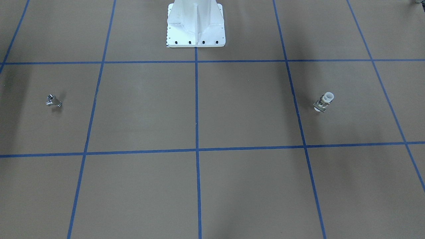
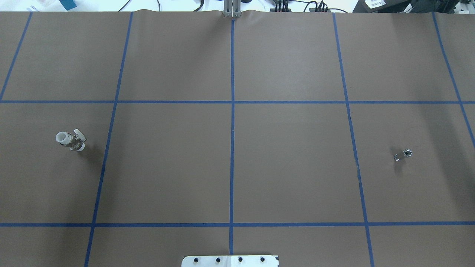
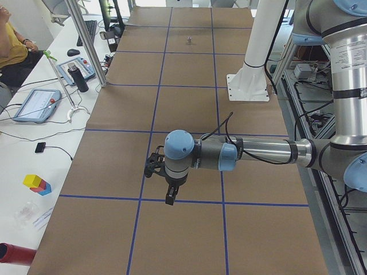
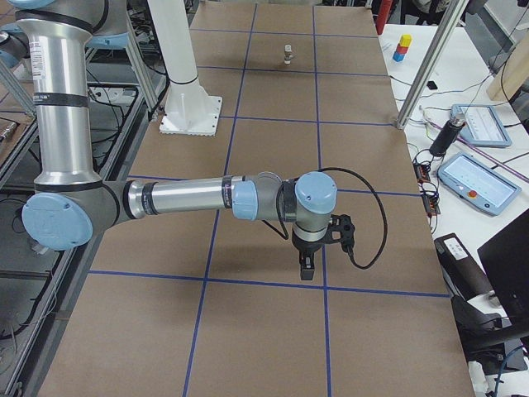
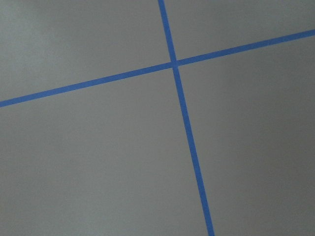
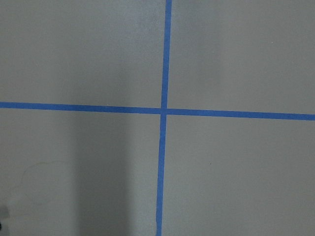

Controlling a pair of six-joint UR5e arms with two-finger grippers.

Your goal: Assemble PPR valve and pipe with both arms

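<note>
The PPR valve, with a white ring end and a silvery body, stands on the brown table on my left side; it also shows in the overhead view and far off in the exterior right view. The pipe, a tiny chrome T fitting, lies on my right side and shows far away in the exterior left view. My left gripper and right gripper hang above the table, showing only in the side views. I cannot tell whether they are open or shut. Both wrist views show only bare paper and blue tape.
The white bolted pedestal stands at the robot's side of the table, mid-width. Blue tape lines grid the brown paper. A side bench holds tablets and a bottle. A person in yellow sits there.
</note>
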